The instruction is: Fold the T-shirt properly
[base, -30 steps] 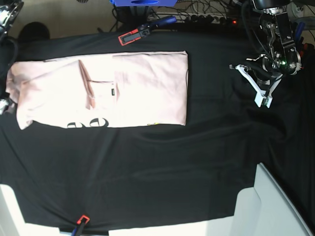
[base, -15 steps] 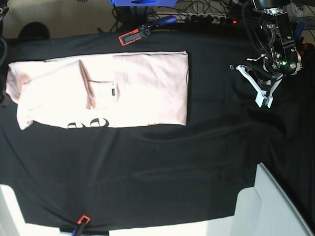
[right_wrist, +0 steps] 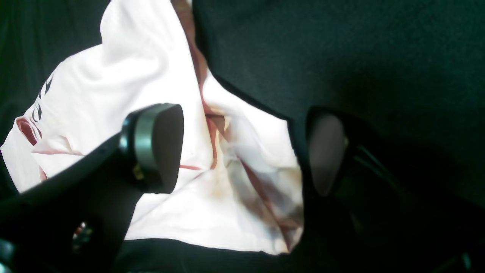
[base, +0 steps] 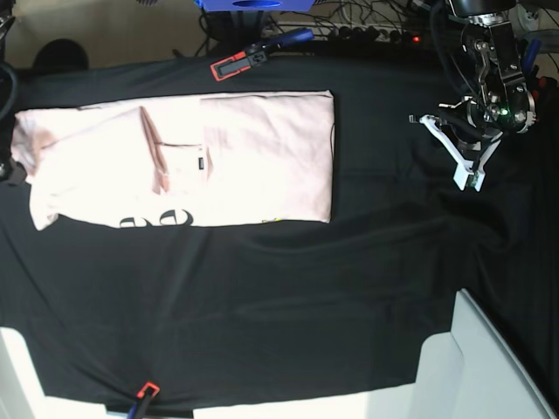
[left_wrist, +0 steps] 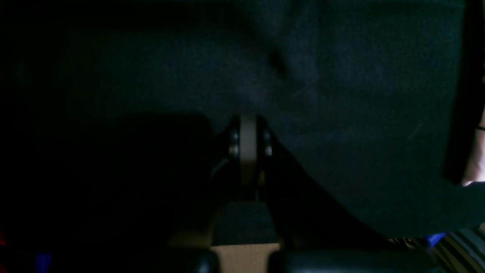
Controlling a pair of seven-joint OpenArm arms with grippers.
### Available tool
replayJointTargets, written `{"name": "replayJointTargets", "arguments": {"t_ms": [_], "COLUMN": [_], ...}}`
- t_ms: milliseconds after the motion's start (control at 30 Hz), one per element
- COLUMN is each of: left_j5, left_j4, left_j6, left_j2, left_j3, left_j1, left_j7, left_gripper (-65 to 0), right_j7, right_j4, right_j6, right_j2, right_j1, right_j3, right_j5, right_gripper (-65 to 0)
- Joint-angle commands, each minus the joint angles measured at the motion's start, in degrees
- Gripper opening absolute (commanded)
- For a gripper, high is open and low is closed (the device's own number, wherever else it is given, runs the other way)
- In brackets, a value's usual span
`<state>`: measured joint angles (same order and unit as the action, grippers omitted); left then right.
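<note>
The pale pink T-shirt [base: 183,157] lies folded into a long band on the black table cloth [base: 262,297], with part of its black lettering [base: 162,218] showing at the front edge. In the right wrist view my right gripper [right_wrist: 242,151] is open over the T-shirt's [right_wrist: 235,178] rumpled left end. One finger [right_wrist: 155,148] hangs above pink cloth and the other [right_wrist: 326,151] above black cloth, with nothing held. My left gripper [base: 467,177] hovers shut and empty at the far right. In the left wrist view its pads [left_wrist: 248,144] are pressed together.
A red-and-blue clamp [base: 253,57] pins the cloth at the back edge, and another clamp [base: 142,394] pins the front. A white box [base: 485,367] sits at the front right. Cables [base: 367,22] and a blue box [base: 253,4] lie behind the table.
My right gripper opened wider over the T-shirt's left end, at the left edge of the base view. The left arm stayed put.
</note>
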<state>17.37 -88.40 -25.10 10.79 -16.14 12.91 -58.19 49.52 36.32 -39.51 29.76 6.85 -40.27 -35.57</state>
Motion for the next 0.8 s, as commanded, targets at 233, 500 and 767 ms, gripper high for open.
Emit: {"name": "replayJointTargets", "arguments": {"t_ms": [233,500,767], "left_j5": [0.3,0.3,0.3], "left_j4": [-1.0,-0.8,-0.8], "left_j6": [-0.3,-0.3,-0.3], "left_j2": [0.6,0.6,0.6], "left_j3": [-0.3,-0.3,-0.3], "left_j1": [0.0,0.0,0.0], "left_j7": [0.7,0.7,0.7], "left_gripper": [-65.0,-65.0,-65.0], "right_j7": [-5.7,-0.5,6.4], "right_j4": [-8.1,-7.9,2.1], "right_j6": [-0.5,-0.5,-0.5], "right_j2": [3.7,2.2,-2.6], "right_j1": [1.2,3.6,2.9], "right_j3": [5.0,6.7,6.7], "right_j5": [-0.8,-0.9,-0.8], "right_gripper": [-17.0,-17.0,-17.6]}}
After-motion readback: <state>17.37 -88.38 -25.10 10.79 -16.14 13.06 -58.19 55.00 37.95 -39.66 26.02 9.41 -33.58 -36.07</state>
